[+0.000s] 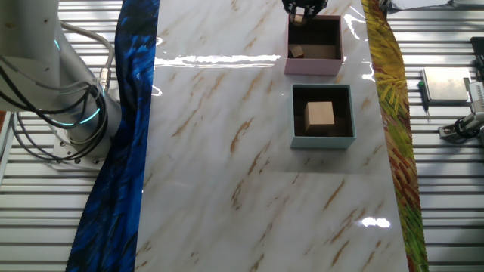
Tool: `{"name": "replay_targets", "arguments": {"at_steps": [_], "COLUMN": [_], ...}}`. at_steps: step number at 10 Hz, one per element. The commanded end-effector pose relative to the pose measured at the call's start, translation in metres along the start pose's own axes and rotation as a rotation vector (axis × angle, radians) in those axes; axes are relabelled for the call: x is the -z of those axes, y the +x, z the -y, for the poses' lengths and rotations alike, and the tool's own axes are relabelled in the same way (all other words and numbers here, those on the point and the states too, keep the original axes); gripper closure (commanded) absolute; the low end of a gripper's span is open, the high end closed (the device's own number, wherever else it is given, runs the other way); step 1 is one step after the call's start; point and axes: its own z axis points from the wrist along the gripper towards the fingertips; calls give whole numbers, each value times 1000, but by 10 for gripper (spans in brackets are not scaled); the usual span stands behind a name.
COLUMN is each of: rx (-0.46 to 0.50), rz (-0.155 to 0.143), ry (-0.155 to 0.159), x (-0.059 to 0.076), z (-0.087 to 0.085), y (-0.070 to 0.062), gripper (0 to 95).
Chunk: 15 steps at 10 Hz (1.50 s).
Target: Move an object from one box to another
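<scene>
The grey-blue box [323, 140] with dark brown lining sits right of the table's middle, and a pale wooden cube [320, 115] rests inside it. Just behind it stands the pink box [312, 65] with dark maroon lining, which holds a small tan block [297, 51] near its left wall. My gripper [302, 10] is at the top edge of the view, above the pink box's far left corner and mostly cut off. A small tan patch shows between its dark fingers. I cannot tell whether that is a held piece or how the jaws stand.
The robot base [72, 113] with cables stands at the left, beside a blue cloth strip [125, 151]. A yellow-green patterned strip [393, 128] runs along the marble top's right edge. A metal plate [445, 85] and a tool [461, 128] lie on the right.
</scene>
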Motion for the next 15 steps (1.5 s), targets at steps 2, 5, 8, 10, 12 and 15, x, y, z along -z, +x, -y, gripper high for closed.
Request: {"name": "replay_targets", "arguments": {"at_steps": [2, 5, 8, 10, 12, 15], "rx": [24, 39, 44, 46, 69, 135], "rz": [-6, -5, 0, 11, 2, 3], "ry": [-2, -3, -4, -15, -14, -15], "x": [0, 0, 1, 7, 19, 35], "z": [-1, -1, -1, 2, 8, 18], "y": [0, -1, 1, 10, 25, 61], "gripper": [950, 760, 760, 760, 760, 950]}}
